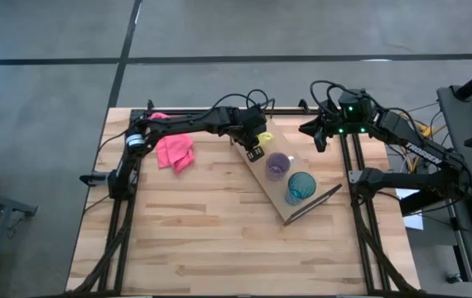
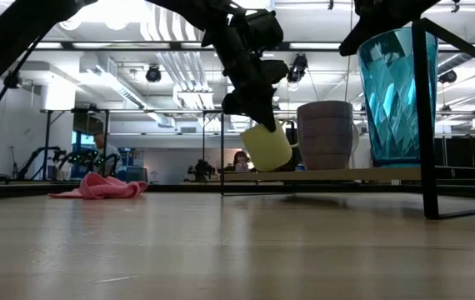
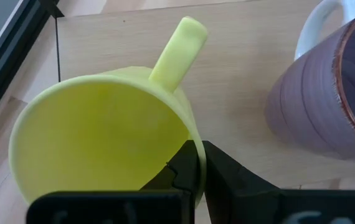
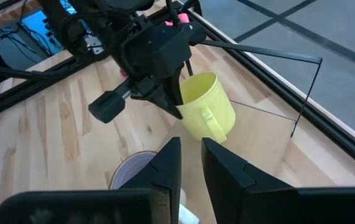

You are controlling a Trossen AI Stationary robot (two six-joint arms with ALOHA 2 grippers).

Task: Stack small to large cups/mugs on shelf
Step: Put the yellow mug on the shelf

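Three cups are at the wooden shelf [image 1: 279, 192].
Yellow mug [image 2: 267, 147] tilts, lifted at one end; purple mug [image 1: 278, 165] and teal cup [image 1: 301, 187] stand upright.

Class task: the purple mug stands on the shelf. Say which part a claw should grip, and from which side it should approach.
Grip the rim of the purple mug from above, one finger inside the wall. It stands upright, mouth open. The yellow mug and teal cup flank it, so side approaches look crowded.

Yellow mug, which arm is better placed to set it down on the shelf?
Left. The left gripper is shut on the yellow mug's rim, holding it tilted over the shelf beside the purple mug. The right gripper is off beyond the shelf, holding nothing.
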